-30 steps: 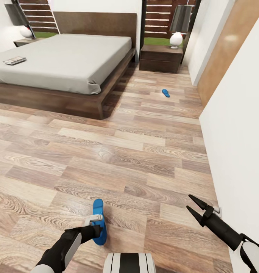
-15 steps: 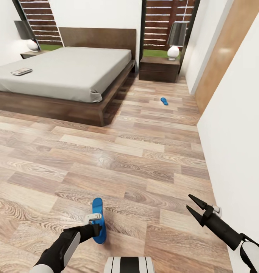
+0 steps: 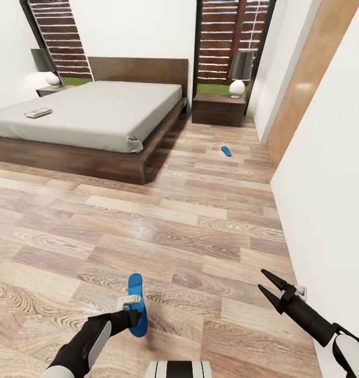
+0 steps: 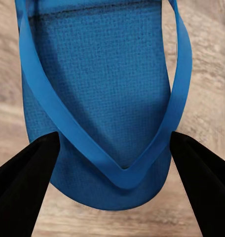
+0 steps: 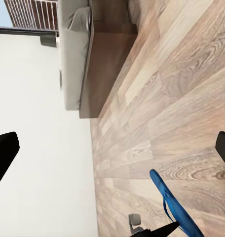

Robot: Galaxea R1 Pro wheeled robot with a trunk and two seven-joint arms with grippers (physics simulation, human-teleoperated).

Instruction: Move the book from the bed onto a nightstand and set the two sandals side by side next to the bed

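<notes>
Carrying the bright blue flip-flop sandal (image 3: pixel 137 305) clamped in your left hand (image 3: pixel 128 310), you next need its mate (image 3: pixel 226 151), on the wood floor near the dark nightstand (image 3: pixel 219 109). Your right hand (image 3: pixel 268 286) hangs spread, empty. The left wrist view shows the thong straps (image 4: pixel 123 170) between the fingers.

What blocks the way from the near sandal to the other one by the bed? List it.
Nothing visible. Bare wood floor lies between the near sandal at the left gripper and the far sandal beside the bed.
</notes>
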